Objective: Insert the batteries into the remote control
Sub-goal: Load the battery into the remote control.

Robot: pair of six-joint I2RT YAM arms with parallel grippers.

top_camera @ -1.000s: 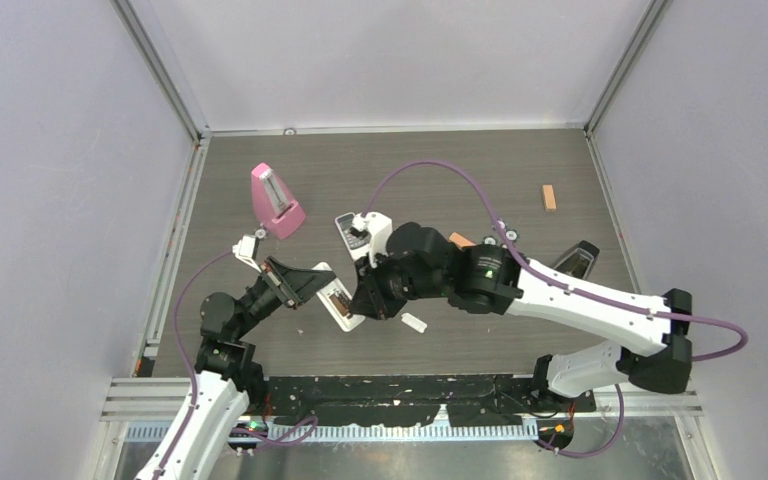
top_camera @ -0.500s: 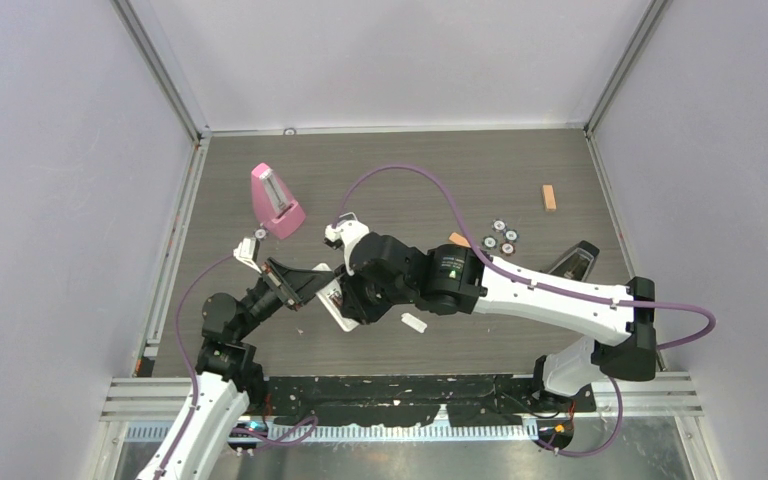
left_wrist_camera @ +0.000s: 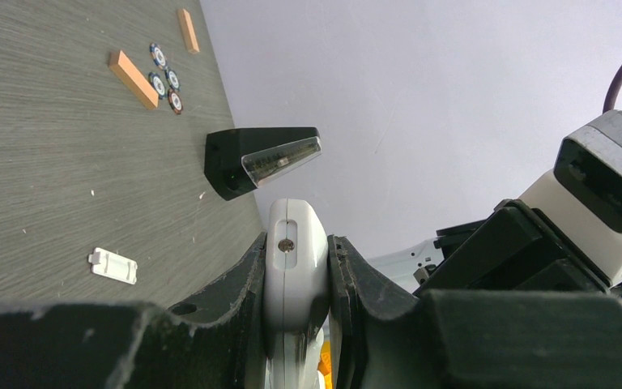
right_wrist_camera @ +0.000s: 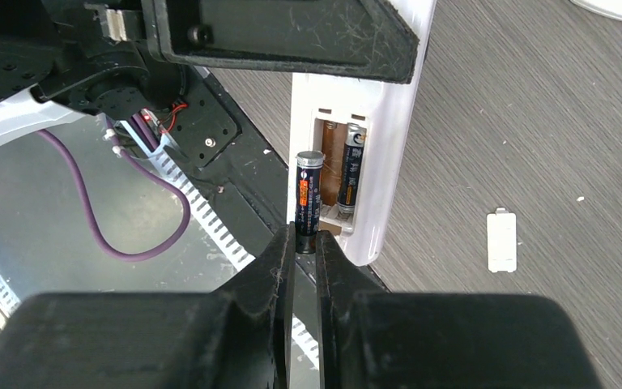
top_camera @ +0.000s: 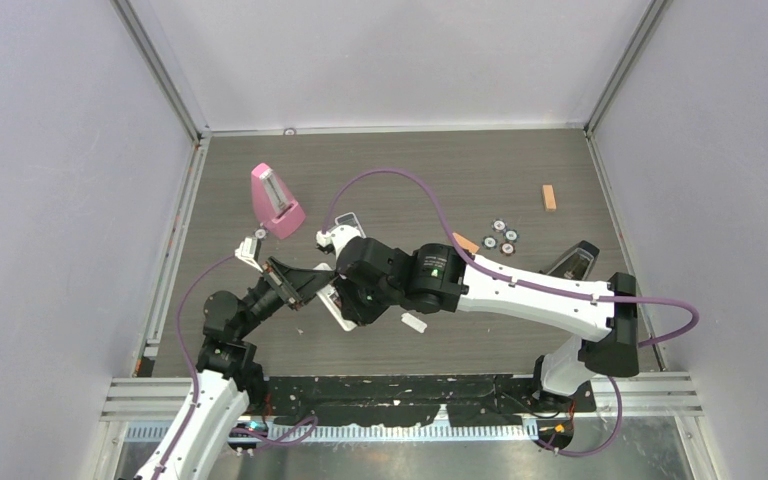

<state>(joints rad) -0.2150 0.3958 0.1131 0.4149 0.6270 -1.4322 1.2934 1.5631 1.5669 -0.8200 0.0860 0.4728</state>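
**Inspector:** What is the state of the right gripper (right_wrist_camera: 304, 245)?

**Technician:** It is clamped on the lower end of one battery (right_wrist_camera: 308, 188). The battery stands upright just beside the open bay of the remote control (right_wrist_camera: 393, 121). A second battery (right_wrist_camera: 351, 172) is seated in the far slot, and the slot next to it looks vacant.

**Inspector:** And the left gripper (left_wrist_camera: 296, 271)?

**Technician:** It is clenched on the remote's body and presents the bay to the other gripper.

**Inspector:** What changed over the last second?

**Technician:** In the top view, the right arm shifted leftward while its gripper stayed close to the held remote. This uncovered the coin discs (top_camera: 500, 238). Neither grip altered.

**Inspector:** What does that mean for the task?

**Technician:** The cell has arrived at the bay, so insertion is judged to be the step in hand. The bay cover (right_wrist_camera: 500, 241) lies on the table (top_camera: 520, 170) and is not yet fitted.
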